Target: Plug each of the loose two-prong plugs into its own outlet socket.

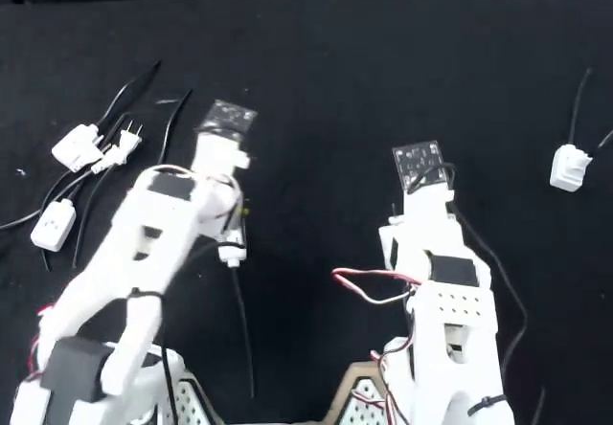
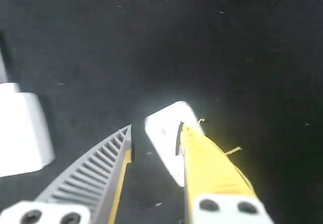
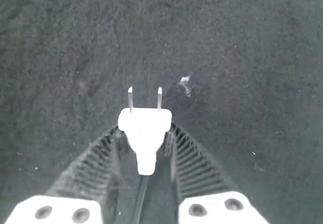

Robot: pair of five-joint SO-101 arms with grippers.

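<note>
Black worktop (image 1: 364, 80), two arms based at its 6 o'clock edge. Right tool (image 3: 145, 129): clenched on a white two-prong plug (image 3: 145, 125). Its fingers press the flanks of the body, the prongs (image 3: 130, 99) project clear ahead, and the cable trails back between the fingers. This hold leaves the blades free for insertion and keeps them in line with the tool's reach; the plug hangs over bare cloth. Left tool (image 2: 155, 131): released, jaws spread. A white piece (image 2: 166, 138) lies against the yellow-taped finger (image 2: 207, 158), and the grey ribbed finger (image 2: 108, 158) stands apart from it, so nothing is pinched. In the high view that piece (image 1: 230, 251) sits at about 7 o'clock from the worktop's centre, its cable running toward 6 o'clock. It is probably an outlet socket, though its face is too blurred to confirm. Judged purpose: the left tool straddles it to steady it as the receiving part. Other stock at 9 to 10 o'clock: a loose plug (image 1: 124, 141), prongs showing, just beside a white block (image 1: 77, 145). A socket block (image 1: 55, 224) lies at 8 o'clock. A far socket block (image 1: 570, 167) lies at 3 o'clock, well apart from both tools. Status, as judged: one plug seated so far, in the far block. The held plug needs carrying to a socket face, with its prongs squared to the slots.
</note>
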